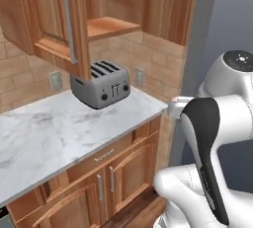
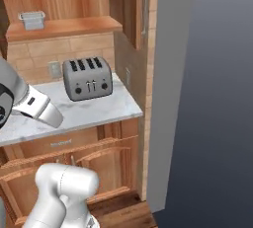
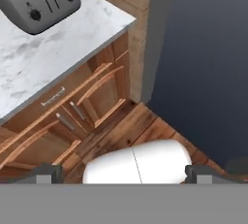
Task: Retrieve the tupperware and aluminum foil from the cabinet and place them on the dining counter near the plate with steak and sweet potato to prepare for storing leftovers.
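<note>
The tupperware [image 2: 32, 19], a small translucent grey-white tub, stands at the left end of the shelf inside the open wooden wall cabinet [image 2: 74, 0]. In the left base view the cabinet [image 1: 111, 24] shows a bare stretch of shelf, and its open door [image 1: 66, 22] hides the rest. The aluminum foil and the dining counter are out of view. My gripper [image 3: 124, 173] is open, its fingertips [image 3: 46, 172] far apart with nothing between them. It hangs well below the shelf, off the worktop's right end, looking down at the wooden floor.
A silver toaster [image 1: 101, 84] sits on the marble worktop [image 1: 49, 133] under the cabinet, above base cabinets with metal handles [image 3: 77, 111]. A grey wall panel [image 2: 170, 89] closes the worktop's right end. My arm [image 1: 207, 153] stands in front.
</note>
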Controlling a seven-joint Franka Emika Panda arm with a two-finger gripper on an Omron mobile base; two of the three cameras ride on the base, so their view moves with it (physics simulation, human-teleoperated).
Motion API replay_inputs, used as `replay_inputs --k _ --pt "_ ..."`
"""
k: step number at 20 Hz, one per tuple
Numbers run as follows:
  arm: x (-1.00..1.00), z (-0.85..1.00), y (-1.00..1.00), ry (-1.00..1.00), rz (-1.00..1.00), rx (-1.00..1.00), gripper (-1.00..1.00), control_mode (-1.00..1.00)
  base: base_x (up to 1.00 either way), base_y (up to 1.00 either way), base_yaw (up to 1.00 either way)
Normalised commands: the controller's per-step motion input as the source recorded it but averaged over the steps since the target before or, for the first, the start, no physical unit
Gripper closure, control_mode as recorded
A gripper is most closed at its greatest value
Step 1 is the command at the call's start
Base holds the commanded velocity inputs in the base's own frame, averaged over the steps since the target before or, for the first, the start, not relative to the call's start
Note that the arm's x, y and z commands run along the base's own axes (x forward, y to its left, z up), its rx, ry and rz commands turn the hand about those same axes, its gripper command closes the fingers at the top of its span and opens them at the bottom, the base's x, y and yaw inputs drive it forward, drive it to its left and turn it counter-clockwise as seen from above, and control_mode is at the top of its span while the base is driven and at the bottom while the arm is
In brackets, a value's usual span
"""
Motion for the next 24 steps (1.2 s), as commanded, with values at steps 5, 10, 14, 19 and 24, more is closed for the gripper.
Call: replay_inputs --k 5,10,14,19,24 --pt "0.00 0.00 0.00 0.00 0.00 0.00 -1.00 1.00 0.97 0.00 0.44" --pt "0.00 0.00 0.00 0.00 0.00 0.00 -1.00 1.00 0.54 0.00 0.56" --pt "0.00 0.00 0.00 0.00 0.00 0.00 -1.00 1.00 0.28 0.00 0.63" --pt "0.00 0.00 0.00 0.00 0.00 0.00 -1.00 1.00 0.26 -0.47 0.56" --pt "0.00 0.00 0.00 0.00 0.00 0.00 -1.00 1.00 0.03 -0.85 0.40"
